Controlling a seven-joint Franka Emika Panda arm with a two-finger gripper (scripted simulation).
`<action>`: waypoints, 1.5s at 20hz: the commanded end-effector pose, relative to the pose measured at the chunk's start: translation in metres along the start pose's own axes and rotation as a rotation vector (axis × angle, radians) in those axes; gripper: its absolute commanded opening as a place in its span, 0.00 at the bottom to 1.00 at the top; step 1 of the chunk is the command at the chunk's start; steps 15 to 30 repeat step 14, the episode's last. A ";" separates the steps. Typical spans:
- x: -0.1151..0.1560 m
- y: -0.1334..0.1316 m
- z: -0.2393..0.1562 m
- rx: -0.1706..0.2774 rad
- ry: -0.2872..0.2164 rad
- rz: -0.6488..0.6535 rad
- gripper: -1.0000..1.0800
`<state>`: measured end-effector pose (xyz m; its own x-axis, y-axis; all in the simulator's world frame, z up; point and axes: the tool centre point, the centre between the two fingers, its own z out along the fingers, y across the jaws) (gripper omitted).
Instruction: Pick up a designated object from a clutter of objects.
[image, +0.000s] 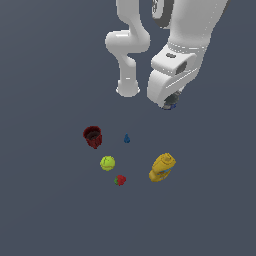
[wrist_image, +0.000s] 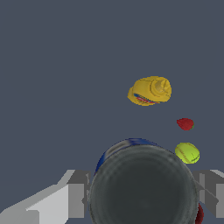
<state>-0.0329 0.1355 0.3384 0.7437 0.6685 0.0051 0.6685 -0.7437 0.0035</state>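
Observation:
The designated object, a dark grey round can-like piece with a blue rim, fills the lower part of the wrist view. My gripper is shut on it, with a grey finger on each side. In the exterior view only a dark grey and blue sliver of the designated object peeks out beneath the white hand, where the gripper is mostly hidden. The rest of the clutter lies on the floor, away from the hand.
On the dark floor are a dark red cup, a tiny blue piece, a yellow-green ball, a red strawberry-like piece and a yellow bottle standing upright. The arm's white base stands behind.

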 end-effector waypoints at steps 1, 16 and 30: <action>0.007 0.001 -0.014 0.001 -0.002 0.000 0.00; 0.023 0.003 -0.043 0.003 -0.005 0.001 0.00; 0.023 0.003 -0.043 0.003 -0.005 0.001 0.00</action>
